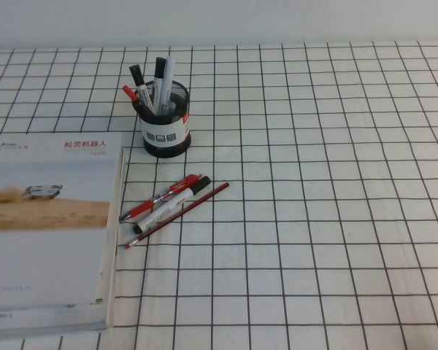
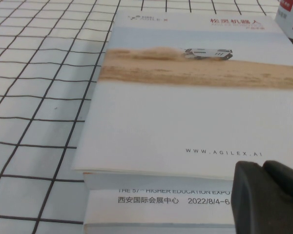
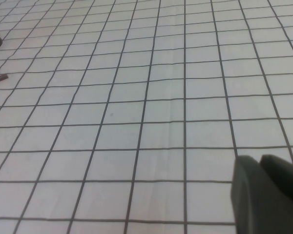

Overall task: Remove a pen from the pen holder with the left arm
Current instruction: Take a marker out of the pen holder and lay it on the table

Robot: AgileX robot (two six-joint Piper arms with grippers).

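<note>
High view: got black mesh cylinder pen holder (image 1: 166, 125) w/ markers (image 1: 160, 82), nr table's (image 1: 336, 182) far edge. Got left gripper (image 2: 262, 166) pressed together over white brochure stack (image 2: 185, 122) at left edge; right gripper (image 3: 261, 161) likewise over checked cloth (image 3: 136, 112).

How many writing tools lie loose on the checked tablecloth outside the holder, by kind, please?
Red plastic pen: 1
White marker with black cap: 1
Thin dark red pencil: 1
Total: 3
Left pincer hovers above the stacked brochures; right pincer above the checked tablecloth.
</note>
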